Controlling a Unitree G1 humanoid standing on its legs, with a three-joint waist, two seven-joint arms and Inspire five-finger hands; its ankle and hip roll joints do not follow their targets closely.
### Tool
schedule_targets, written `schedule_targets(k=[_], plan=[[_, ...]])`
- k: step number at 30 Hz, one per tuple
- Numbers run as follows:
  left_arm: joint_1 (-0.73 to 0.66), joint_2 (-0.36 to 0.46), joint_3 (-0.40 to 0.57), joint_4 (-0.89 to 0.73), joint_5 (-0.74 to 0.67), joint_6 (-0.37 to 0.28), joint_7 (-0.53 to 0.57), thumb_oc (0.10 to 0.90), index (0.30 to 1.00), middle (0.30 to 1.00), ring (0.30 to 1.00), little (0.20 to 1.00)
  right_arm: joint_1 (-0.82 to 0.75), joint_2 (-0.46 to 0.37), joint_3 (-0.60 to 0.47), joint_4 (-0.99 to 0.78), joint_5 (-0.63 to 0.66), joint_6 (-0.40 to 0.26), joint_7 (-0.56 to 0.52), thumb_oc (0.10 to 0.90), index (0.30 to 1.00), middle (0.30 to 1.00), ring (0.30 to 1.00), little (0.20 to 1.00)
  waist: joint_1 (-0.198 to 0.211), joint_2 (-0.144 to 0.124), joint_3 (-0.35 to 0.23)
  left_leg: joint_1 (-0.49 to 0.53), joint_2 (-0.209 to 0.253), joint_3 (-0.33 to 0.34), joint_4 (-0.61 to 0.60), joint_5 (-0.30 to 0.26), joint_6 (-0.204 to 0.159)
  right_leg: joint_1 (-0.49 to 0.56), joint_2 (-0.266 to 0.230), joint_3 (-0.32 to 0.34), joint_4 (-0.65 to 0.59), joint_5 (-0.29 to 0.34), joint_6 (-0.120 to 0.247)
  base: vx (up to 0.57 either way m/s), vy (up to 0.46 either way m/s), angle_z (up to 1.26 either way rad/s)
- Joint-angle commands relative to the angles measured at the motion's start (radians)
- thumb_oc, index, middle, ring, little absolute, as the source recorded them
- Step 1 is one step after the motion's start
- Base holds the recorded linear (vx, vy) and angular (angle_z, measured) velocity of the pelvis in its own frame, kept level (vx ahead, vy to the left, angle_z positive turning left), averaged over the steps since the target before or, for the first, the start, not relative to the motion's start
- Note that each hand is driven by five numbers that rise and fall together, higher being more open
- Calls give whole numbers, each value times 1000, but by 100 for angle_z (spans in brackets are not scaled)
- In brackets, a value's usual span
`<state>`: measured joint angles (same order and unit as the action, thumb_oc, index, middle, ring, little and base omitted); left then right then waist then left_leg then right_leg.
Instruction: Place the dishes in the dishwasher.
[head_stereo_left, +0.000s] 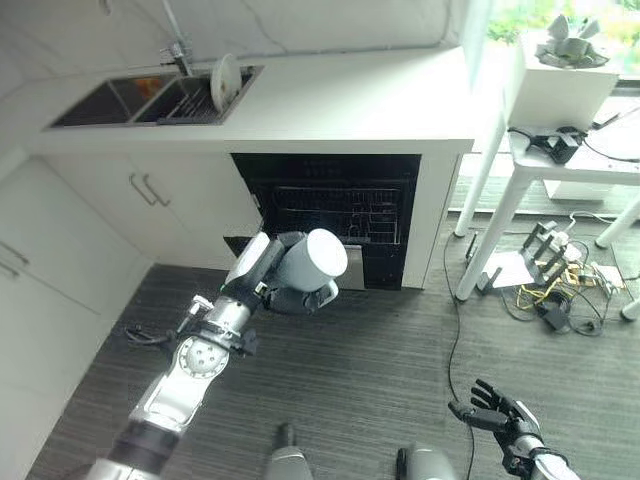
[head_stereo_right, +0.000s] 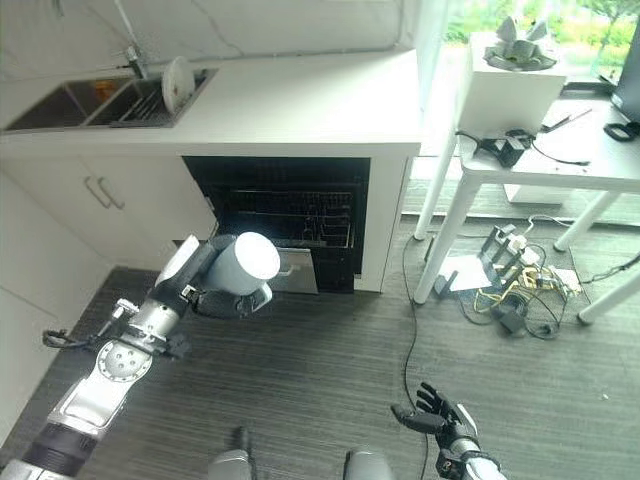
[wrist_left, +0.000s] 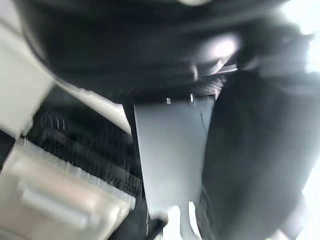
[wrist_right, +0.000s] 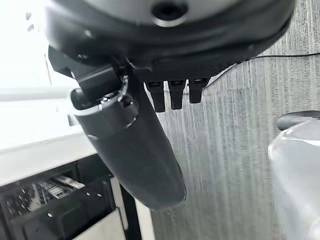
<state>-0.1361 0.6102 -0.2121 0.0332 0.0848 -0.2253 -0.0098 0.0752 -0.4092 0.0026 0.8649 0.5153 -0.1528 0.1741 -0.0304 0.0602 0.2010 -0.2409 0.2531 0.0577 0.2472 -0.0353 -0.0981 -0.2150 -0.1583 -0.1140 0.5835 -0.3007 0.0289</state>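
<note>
Worktop (head_stereo_left: 350, 100): white, running above the dishwasher (head_stereo_left: 335, 215), which stands open with its dark wire rack (head_stereo_left: 340, 215) visible inside and its door lowered.

Sink (head_stereo_left: 150, 100): set into the worktop, well to the left of the dishwasher. A white plate (head_stereo_left: 224, 80) stands on edge in it, not yet loaded.

Cup (head_stereo_left: 310, 262): a white, straight-walled vessel held just in front of the dishwasher opening, tipped with its flat base toward the camera. Judged rigid, smooth, fairly light and breakable if knocked against the rack; the wall is the sensible place to grip, as now.

Left hand (head_stereo_left: 290, 298): fingers curled around the cup's wall from below and behind.

Right hand (head_stereo_left: 497, 410): low, well right of the dishwasher, fingers spread and relaxed, holding nothing.

Limits: the cup's mouth faces away and cannot be assessed. The left wrist view is too smeared to confirm finger contact. The rack's free slots are indistinct.
</note>
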Motion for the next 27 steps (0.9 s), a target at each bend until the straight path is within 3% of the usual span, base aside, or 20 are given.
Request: schedule_targets(k=[1,7,8,9,11,13,14,15,18,21,23,25,27], plan=[[-104,47,103,-83,-44,-49,51,400,300,300,300,300,-8,-9,-20,-38,29,-69,20,800,900,900,900,900,-31,-21,-42,76,-53,81,53,-93,-3,196,-22,-113,-283,62,92,269,605,-7],[-154,66,56,-35,-30,-39,42,400,300,300,300,300,6,33,-15,-47,28,-64,9,800,900,900,900,900,-24,-21,-48,118,-173,59,53,-158,62,209,-79,-89,-283,111,131,166,352,15],[-154,67,55,-30,-29,-41,40,400,300,300,300,300,4,39,-14,-46,34,-60,4,800,900,900,900,900,-20,-20,-50,120,-180,59,53,-162,71,212,-82,-96,-283,118,133,194,293,3],[-149,74,59,-24,-31,-48,35,400,300,300,300,300,-3,57,-6,-52,23,-55,-9,800,900,900,900,900,-5,-11,-51,132,-186,79,53,-179,95,222,-91,-147,-283,186,139,173,262,-3],[-134,85,74,-30,-31,-55,29,400,300,300,300,300,-12,69,4,-59,7,-46,-13,800,900,900,900,900,10,-4,-43,148,-181,116,53,-196,111,212,-98,-199,-242,233,142,130,205,-20],[-128,95,82,-40,-37,-56,21,400,300,300,300,300,-19,75,10,-69,4,-30,-21,800,900,900,900,900,11,-9,-31,156,-185,133,53,-214,122,186,-66,-192,-226,225,146,101,56,-46],[-125,97,85,-44,-35,-60,15,400,300,300,300,300,-16,78,9,-69,9,-31,-23,800,900,900,900,900,4,-12,-28,157,-191,129,53,-217,124,173,-37,-179,-244,222,146,177,-127,-36],[-124,92,84,-58,-22,-55,12,400,300,300,300,300,-16,78,10,-57,25,-42,-24,800,900,900,900,900,-6,-33,-29,153,-209,129,53,-218,121,128,-26,-146,-283,190,143,214,-207,-8],[-125,98,80,-74,-21,-38,16,400,300,300,300,300,-15,79,-9,-11,31,-64,-4,800,900,900,900,900,-14,-73,-39,171,-244,143,53,-249,124,17,-95,-60,-283,228,189,270,-304,16],[-130,116,79,-73,-33,-40,18,400,300,300,300,300,-17,81,-20,1,31,-64,6,800,900,900,900,900,-19,-77,-43,184,-240,142,53,-266,123,-12,-110,-17,-283,249,204,213,-259,13],[-114,120,91,-72,-42,-44,32,400,300,300,300,300,-15,75,-15,-10,21,-50,10,800,900,900,900,900,-13,-79,-48,200,-216,150,53,-258,106,15,-101,-40,-283,212,191,305,-424,20],[-74,92,99,-106,-36,-27,61,400,300,300,300,300,-14,55,0,-21,5,-36,10,800,900,900,900,900,-8,-93,-59,229,-183,135,53,-230,74,53,-59,-62,-283,161,141,343,-559,29],[-62,78,102,-113,-30,-27,71,400,300,300,300,300,-19,40,9,-19,-2,-35,12,800,900,900,900,900,-2,-112,-57,242,-174,142,53,-191,63,70,-53,-65,-283,143,117,177,-391,13]])
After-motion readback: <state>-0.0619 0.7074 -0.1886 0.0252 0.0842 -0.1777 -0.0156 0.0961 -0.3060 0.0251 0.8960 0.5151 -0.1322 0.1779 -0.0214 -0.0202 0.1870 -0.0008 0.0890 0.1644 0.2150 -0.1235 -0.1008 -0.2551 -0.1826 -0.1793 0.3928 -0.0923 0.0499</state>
